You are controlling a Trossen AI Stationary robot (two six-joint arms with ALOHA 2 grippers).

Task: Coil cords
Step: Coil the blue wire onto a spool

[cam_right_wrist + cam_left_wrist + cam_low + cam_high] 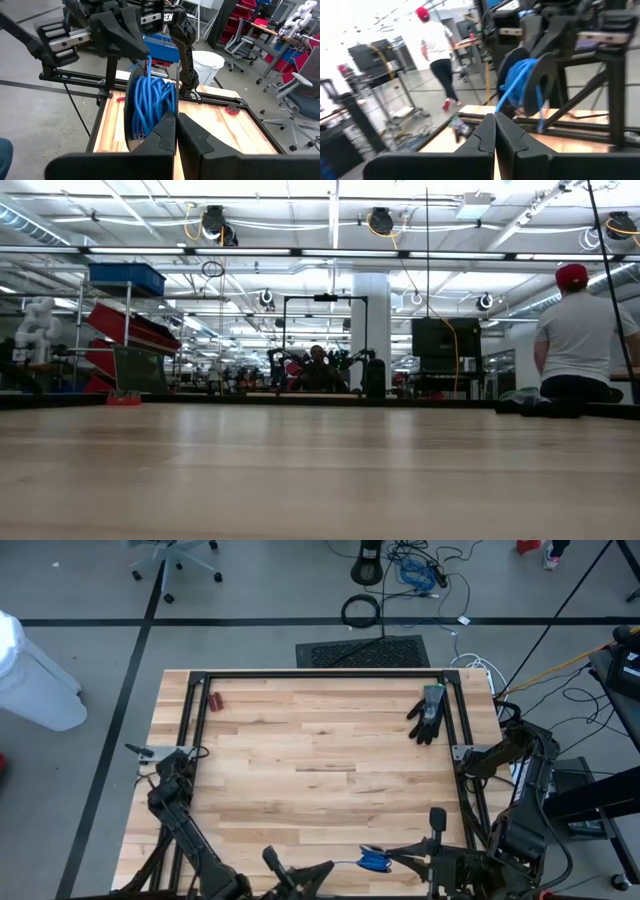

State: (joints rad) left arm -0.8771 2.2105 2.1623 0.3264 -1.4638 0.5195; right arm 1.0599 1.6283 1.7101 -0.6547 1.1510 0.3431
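The cords are one blue coil (373,861), held in the air over the table's near edge between my two grippers. My right gripper (176,116) comes from the right and is shut on the rim of the coil's black spool. My left gripper (495,116) comes from the left and is shut on a strand that leaves the coil (522,80). The high view has the left gripper (335,865) and right gripper (392,858) facing each other, close together. The low view shows neither grippers nor cords. My left gripper pinches a single blue strand (498,104) between its two fingertips, where it runs out of the coil. The fingers lie level and come from the table's left. The strand rises from the tips to the coil, clear of the table. My right gripper pinches the rim of the coil's black spool between its two fingers. The fingers lie about level, from the table's right. The coil stands on edge beyond the fingers, lifted clear of the table.
A black glove (428,712) lies at the far right of the table and small red-handled pliers (215,700) at the far left. A black frame rail (320,674) runs round the tabletop. A person (575,340) stands beyond the table's far edge.
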